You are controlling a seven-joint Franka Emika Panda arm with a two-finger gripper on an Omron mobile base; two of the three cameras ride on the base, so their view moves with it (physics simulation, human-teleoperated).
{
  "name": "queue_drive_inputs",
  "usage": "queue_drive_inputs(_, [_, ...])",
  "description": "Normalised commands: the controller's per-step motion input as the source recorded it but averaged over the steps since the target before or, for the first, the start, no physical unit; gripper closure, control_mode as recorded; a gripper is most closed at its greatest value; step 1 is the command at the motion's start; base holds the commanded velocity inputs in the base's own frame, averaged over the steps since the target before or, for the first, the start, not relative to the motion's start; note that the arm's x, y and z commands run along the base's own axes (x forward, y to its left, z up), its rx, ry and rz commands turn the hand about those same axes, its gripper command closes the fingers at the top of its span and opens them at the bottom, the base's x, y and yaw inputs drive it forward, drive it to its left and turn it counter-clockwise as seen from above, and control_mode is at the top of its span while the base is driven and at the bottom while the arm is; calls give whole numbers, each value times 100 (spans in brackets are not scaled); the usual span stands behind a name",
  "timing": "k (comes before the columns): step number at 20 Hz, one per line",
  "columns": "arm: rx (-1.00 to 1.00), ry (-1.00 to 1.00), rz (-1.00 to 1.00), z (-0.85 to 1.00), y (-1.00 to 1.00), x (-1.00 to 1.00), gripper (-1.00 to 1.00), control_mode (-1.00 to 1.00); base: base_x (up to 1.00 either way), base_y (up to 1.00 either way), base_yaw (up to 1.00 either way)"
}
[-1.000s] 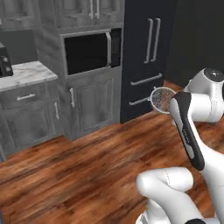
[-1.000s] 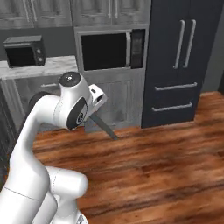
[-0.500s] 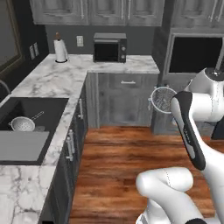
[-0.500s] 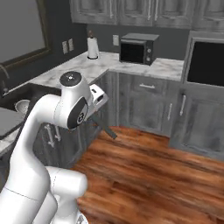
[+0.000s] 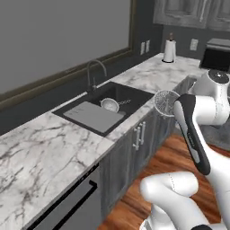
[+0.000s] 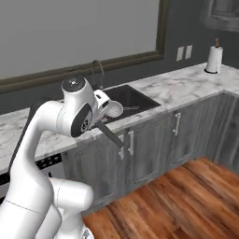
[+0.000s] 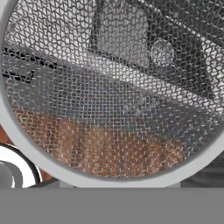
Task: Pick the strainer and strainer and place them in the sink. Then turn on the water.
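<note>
My pincer (image 6: 103, 108) is clenched on the black-handled strainer (image 5: 166, 103), carried in the air off the counter's front edge (image 5: 130, 128). The wire-handled strainer (image 5: 109, 104) lies in the sink (image 5: 81, 109), near its back edge below the faucet (image 5: 95, 72).

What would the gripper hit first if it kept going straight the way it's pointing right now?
The strainer it carries leads, its mesh right in front of the hand camera. Through the mesh, cabinet fronts and the black sink above them show ahead, so probably the counter's front by the sink, though depth is unclear.
</note>
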Motion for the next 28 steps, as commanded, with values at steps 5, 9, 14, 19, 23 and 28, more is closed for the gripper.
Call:
queue_drive_inputs(5, [0, 0, 0, 0, 0, 0, 100, 100, 40, -59, 65])
queue_drive_inputs(9, [0, 0, 0, 0, 0, 0, 100, 100, 28, -93, 56])
queue_drive_inputs(14, [0, 0, 0, 0, 0, 0, 100, 100, 8, -96, 43])
queue_drive_inputs(19, [0, 0, 0, 0, 0, 0, 100, 100, 0, -88, 32])
queue_drive_inputs(23, [0, 0, 0, 0, 0, 0, 100, 100, 5, -35, 18])
queue_drive_inputs(28, [0, 0, 0, 0, 0, 0, 100, 100, 11, -43, 19])
